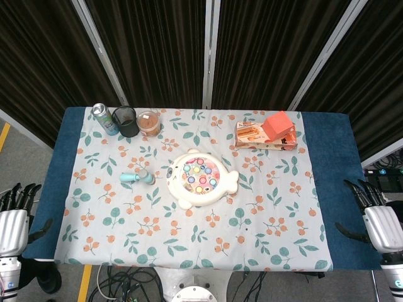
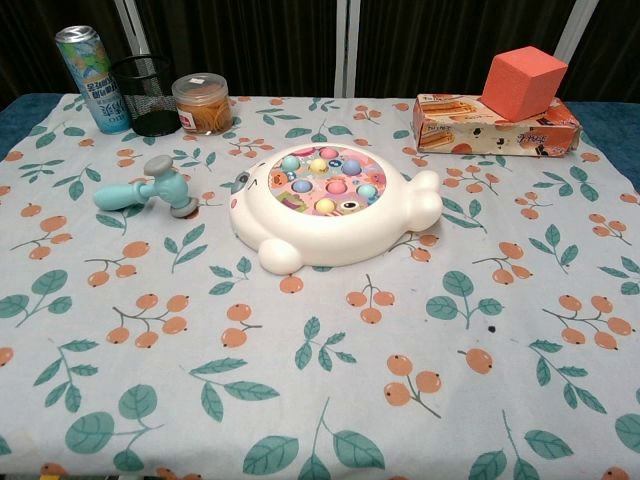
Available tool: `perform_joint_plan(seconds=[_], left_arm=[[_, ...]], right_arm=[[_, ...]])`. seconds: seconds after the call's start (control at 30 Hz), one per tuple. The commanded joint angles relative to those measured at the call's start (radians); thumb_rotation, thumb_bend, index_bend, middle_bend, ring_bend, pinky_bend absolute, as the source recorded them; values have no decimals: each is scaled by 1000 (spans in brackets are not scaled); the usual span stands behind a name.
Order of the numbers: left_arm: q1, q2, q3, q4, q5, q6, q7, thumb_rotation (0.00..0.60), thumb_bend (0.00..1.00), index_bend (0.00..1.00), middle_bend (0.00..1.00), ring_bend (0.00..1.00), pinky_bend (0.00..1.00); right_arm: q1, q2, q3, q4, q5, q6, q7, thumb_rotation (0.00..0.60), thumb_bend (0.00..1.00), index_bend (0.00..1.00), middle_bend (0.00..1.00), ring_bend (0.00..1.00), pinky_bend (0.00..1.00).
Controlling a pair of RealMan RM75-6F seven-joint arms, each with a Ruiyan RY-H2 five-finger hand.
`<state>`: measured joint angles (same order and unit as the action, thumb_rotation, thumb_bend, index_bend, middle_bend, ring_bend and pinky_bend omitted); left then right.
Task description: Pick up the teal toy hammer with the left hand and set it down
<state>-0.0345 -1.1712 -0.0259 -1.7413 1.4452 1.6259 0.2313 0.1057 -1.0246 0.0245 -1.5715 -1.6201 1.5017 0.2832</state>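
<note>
The teal toy hammer (image 1: pixel 137 178) (image 2: pixel 145 189) lies flat on the leaf-print tablecloth, its handle pointing left and its grey head toward the white whale-shaped toy. My left hand (image 1: pixel 14 217) hangs off the table's left edge, fingers apart and empty, well to the left of the hammer. My right hand (image 1: pixel 378 217) is off the right edge, fingers spread, holding nothing. Neither hand shows in the chest view.
A white whale whack-a-mole toy (image 1: pixel 200 178) (image 2: pixel 330 205) sits mid-table just right of the hammer. At the back left stand a can (image 1: pixel 104 118), a black mesh cup (image 1: pixel 126 121) and a jar (image 1: pixel 149 123). A box with an orange cube (image 1: pixel 267 134) lies at back right.
</note>
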Motion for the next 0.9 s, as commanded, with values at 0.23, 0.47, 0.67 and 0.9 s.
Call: perform_joint_plan(seconds=[0.23,0.47,0.67,0.9], left_arm=[[17,4,7,-4,18,5,-6,600,216,154,142,37,119],[-53,14,-19,-2,54,-83,-23,600,215,162,145,38,120],[-221,19,-96,18,34,-295,-74,600,214,219,194,94,126],[-453,-48,-187,140,-124,-640,-161,600,248,249,224,128,164]], right_arm=[[-4,5,-6,0,-13,12,3,600,76,24,152,0,25],[-16,2,-12,11,-27,36,12,600,76,24,152,0,25],[-15,6,-12,7,-39,47,1,600,76,24,152,0,25],[-17,7,-11,-2,-34,47,-11,600,76,24,152,0,24]])
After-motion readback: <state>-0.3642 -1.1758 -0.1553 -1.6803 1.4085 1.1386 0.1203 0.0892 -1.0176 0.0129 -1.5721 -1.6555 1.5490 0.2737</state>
